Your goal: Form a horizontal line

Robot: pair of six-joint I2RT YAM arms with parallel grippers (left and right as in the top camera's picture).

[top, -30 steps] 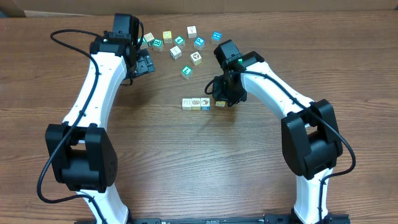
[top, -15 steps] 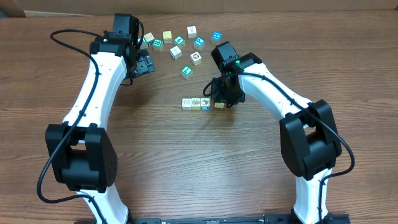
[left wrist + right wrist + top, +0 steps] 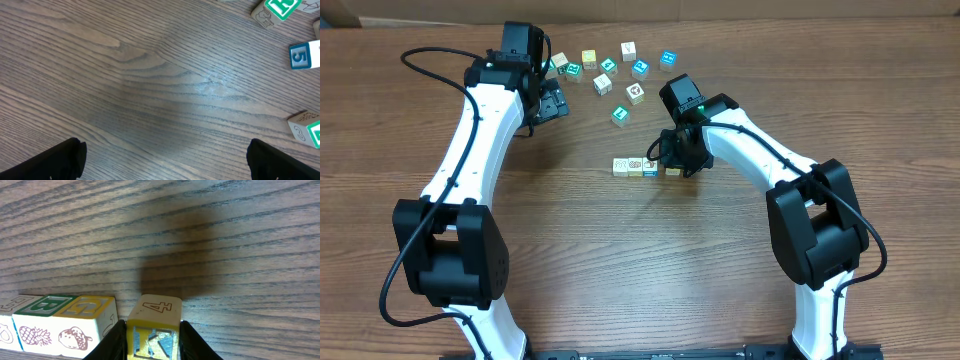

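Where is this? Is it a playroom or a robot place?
Probably a robot lab bench, not a playroom. A left arm and a right arm stand at a plain wooden table, and the only toys are loose picture cubes and a row of them.

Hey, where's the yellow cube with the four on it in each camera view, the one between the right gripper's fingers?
Overhead: the yellow cube sits at the right end of the row, partly under the right gripper.
Left wrist: not in it.
Right wrist: bottom centre, the yellow cube between the gripper's fingers.
Shared landmark: the three-cube row just left of it in the overhead, at lower left in the right wrist view.
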